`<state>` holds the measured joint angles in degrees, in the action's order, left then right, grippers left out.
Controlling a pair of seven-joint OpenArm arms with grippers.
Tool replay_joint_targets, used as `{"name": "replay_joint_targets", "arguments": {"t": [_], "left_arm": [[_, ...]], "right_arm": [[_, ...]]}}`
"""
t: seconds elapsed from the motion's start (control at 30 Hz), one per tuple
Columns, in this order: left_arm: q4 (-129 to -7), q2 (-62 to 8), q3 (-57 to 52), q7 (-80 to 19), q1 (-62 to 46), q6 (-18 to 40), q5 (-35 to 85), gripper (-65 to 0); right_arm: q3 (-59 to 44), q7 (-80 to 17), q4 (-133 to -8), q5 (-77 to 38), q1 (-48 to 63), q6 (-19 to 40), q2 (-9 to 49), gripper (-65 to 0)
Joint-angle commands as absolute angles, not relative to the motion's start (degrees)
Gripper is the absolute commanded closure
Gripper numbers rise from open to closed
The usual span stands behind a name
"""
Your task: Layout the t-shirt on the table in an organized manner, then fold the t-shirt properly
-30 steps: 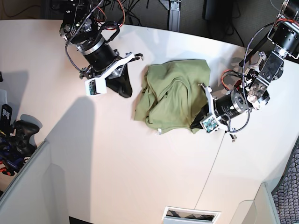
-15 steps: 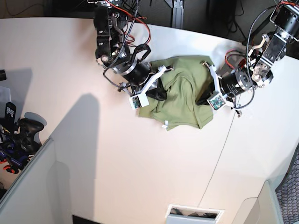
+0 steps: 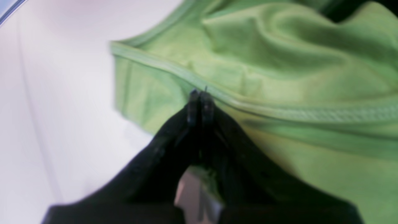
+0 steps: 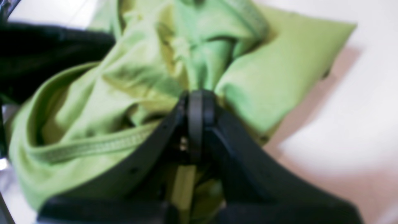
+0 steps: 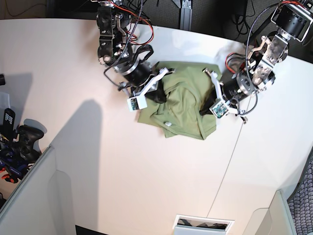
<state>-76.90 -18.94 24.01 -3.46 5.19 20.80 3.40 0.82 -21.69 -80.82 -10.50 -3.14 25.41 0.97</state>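
My left gripper (image 3: 199, 99) and right gripper (image 4: 196, 102) are both clamped on the crumpled t-shirt (image 5: 183, 105), near the desk's (image 5: 146, 176) far edge; a game controller (image 5: 22, 137) lies well apart, with bare desk in front.

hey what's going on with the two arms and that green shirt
A two-arm robot is working on a light green t-shirt lying crumpled on the white table. The right gripper is shut on a bunched fold of the fabric. The left gripper is closed against the shirt's ribbed hem at the opposite side, though whether it pinches cloth is unclear. The shirt is not yet spread flat, and no folding has been done.
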Motion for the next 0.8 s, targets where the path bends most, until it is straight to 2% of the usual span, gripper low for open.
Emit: {"name": "replay_joint_targets", "arguments": {"t": [0.0,0.2,0.37,0.77], "left_arm": [[-79.46,-19.73,22.5,-2.85,6.31,19.88,4.21,0.0],[-90.59,-21.65,17.65,-7.44,4.01,19.94,7.84,0.0],[-101.6,-24.84,14.52,-12.51,-3.53,19.94,10.48,0.0],[-120.22,-27.64,-4.25,-20.4,-32.6,20.16,15.81,0.0]], "right_arm": [[0.75,-20.18,-83.74,-11.57,-4.25,25.69,1.1,0.0],[0.75,-23.59,-93.89,-11.66,-4.23,25.67,1.1,0.0],[0.75,-29.02,-100.36,-15.07,-1.98,25.69,2.31,0.0],[0.71,-31.09,-113.99,-16.47,20.75,25.67,9.56,0.0]]}}
